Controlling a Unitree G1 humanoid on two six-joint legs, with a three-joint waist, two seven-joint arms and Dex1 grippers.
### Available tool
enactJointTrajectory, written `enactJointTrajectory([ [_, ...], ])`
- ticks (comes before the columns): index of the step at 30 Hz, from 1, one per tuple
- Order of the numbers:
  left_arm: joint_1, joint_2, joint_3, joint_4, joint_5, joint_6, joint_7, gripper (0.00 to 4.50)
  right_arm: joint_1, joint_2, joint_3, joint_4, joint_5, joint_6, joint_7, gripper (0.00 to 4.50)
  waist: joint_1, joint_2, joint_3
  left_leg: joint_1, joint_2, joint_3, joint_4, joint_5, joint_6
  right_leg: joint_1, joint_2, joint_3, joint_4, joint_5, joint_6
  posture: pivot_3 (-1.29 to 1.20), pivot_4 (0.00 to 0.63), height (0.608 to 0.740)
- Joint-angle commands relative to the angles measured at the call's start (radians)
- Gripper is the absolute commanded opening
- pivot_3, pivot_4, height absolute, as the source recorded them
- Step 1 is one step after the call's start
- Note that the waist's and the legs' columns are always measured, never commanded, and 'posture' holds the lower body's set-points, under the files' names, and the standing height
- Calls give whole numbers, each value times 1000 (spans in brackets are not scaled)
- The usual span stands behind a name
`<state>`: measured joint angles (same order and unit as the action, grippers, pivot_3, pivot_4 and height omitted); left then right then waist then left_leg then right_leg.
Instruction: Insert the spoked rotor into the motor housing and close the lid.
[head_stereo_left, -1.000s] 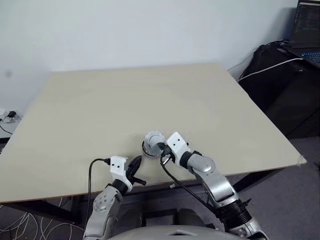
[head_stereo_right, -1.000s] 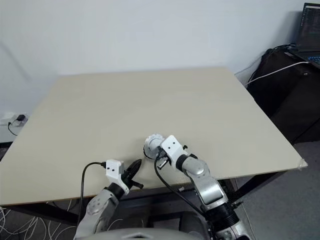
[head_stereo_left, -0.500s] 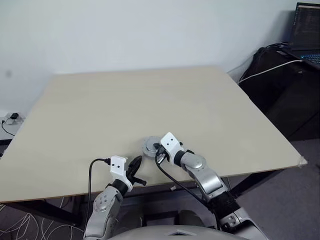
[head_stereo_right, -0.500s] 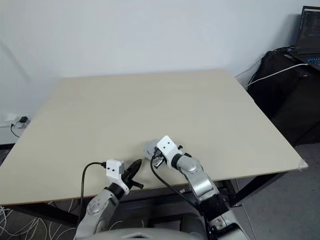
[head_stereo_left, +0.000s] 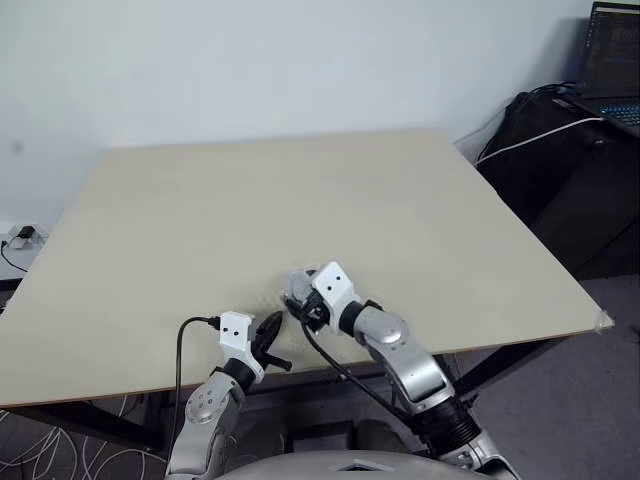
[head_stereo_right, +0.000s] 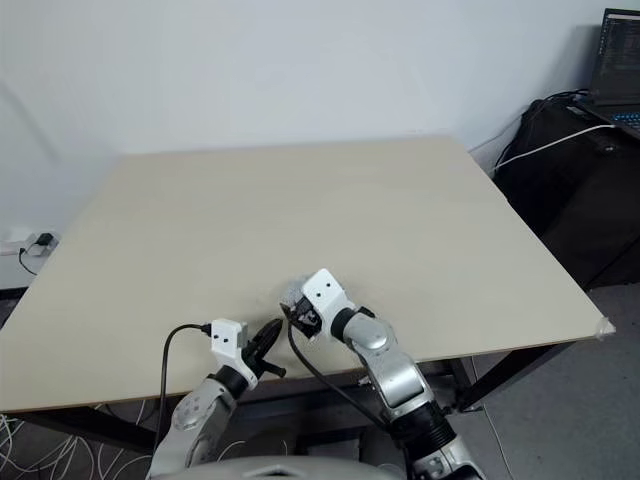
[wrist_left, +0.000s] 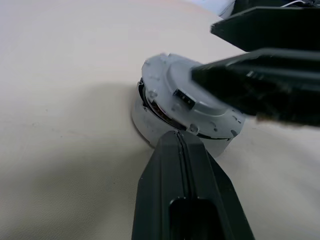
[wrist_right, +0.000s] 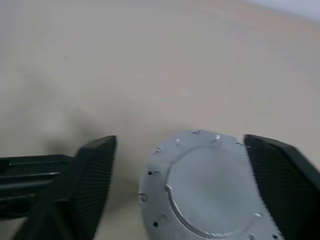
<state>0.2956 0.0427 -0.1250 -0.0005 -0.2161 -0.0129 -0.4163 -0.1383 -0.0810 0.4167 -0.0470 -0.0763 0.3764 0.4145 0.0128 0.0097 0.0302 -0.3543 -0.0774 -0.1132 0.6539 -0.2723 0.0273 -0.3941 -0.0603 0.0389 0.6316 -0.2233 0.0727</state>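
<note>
Lid (head_stereo_left: 297, 285) and motor housing are seen in the left eye view as one small grey round assembly near the front edge of the pale table (head_stereo_left: 300, 200), largely covered by the right gripper (head_stereo_left: 303, 300), whose white wrist block sits just to the right of it. The left gripper (head_stereo_left: 270, 330) is held just beside the assembly, on its near-left side, with its black fingers pressed together. A black bag (head_stereo_left: 560, 150) with a white cable and a laptop (head_stereo_left: 612, 60) are placed beyond the table's far right corner. In the right eye view the same layout is shown, with the assembly tucked beside the right gripper and the left gripper close by. In the left wrist view the lid (wrist_left: 200, 97) is seen resting slightly tilted on the motor housing (wrist_left: 160, 107), with a dark gap and a hint of copper windings visible beneath its scalloped edge; the closed left fingers (wrist_left: 180, 165) are pointed at the assembly's side, and whether contact is made cannot be told. The right gripper's fingers (wrist_left: 260, 85) are seen above the lid. In the right wrist view the lid's smooth grey dome (wrist_right: 210, 185) is framed between the two fingers (wrist_right: 95, 180) of the right gripper, which are spread wide on either side of it and are not closed on it.
</note>
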Motion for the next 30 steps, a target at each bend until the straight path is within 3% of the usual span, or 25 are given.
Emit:
enactJointTrajectory([
  [1, -9, 2, 5, -15, -11, -21, -8, 0, -29, 12, 7, 4, -14, 6, -17, 4483, 0, 0, 0, 0, 0, 0, 0, 0, 0, 0, 0, 0, 0, 0, 0, 0, 0, 740],
  [11, -8, 2, 4, -15, -9, -23, -8, 0, -70, 47, -52, 122, -22, 0, -110, 4483, 0, 0, 0, 0, 0, 0, 0, 0, 0, 0, 0, 0, 0, 0, 0, 0, 0, 740],
  [21, -10, 7, 4, -15, -8, -25, -10, 0, -75, 56, -61, 191, -13, 22, -103, 4483, -1, 0, 0, 0, 0, 0, -2, 0, 0, -1, 0, 0, 0, 0, -1, 0, 0, 740],
  [26, -7, 10, 5, -21, -10, -23, -8, 0, -73, 58, -63, 188, -8, 32, -102, 3263, -1, 0, 0, 0, 0, 0, -2, 0, 0, -1, 0, 0, 0, 0, -1, 0, 0, 740],
  [30, -5, 11, 3, -27, -10, -20, -6, 0, -72, 54, -57, 176, -12, 55, -94, 3249, -1, 1, 0, 0, 0, 0, -2, 0, 0, -1, 0, 0, 0, 0, -1, 0, 0, 740],
])
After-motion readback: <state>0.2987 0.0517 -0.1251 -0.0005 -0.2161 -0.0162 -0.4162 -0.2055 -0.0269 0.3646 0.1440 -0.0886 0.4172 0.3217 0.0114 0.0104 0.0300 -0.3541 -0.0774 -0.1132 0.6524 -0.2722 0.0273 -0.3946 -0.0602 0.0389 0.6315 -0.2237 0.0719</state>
